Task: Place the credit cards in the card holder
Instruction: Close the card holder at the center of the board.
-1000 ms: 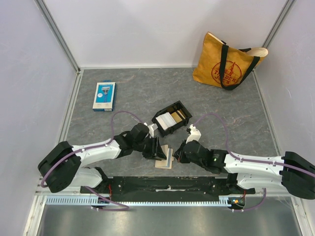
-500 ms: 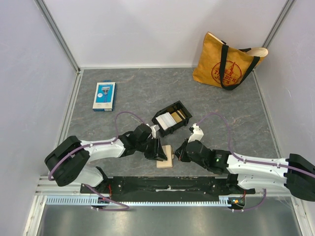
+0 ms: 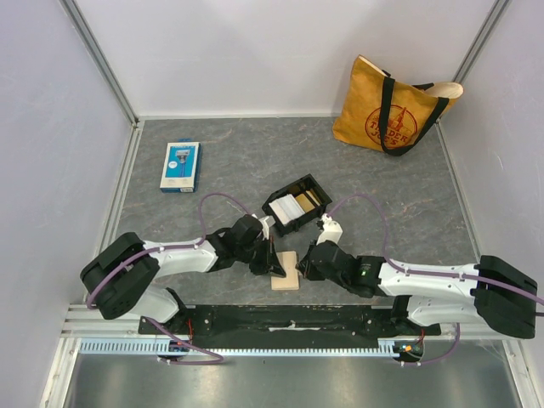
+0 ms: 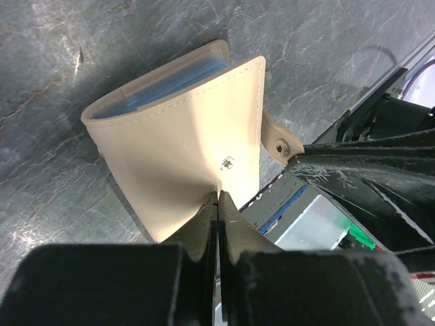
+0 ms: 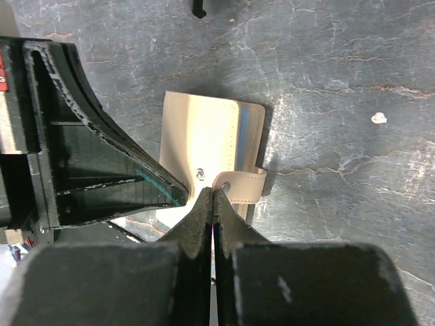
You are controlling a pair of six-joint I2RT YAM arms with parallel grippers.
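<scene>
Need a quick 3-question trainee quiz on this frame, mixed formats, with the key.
1. True or false: the open black plastic tray holds credit cards.
2. Multiple choice: the right gripper is shut at which part of the flat tan stitched card holder? A. its snap tab. B. its folded spine. C. a card pulled halfway out.
3. Fill in: the card edges showing inside the holder are ____.

Key: 1 true; 2 A; 3 blue.
</scene>
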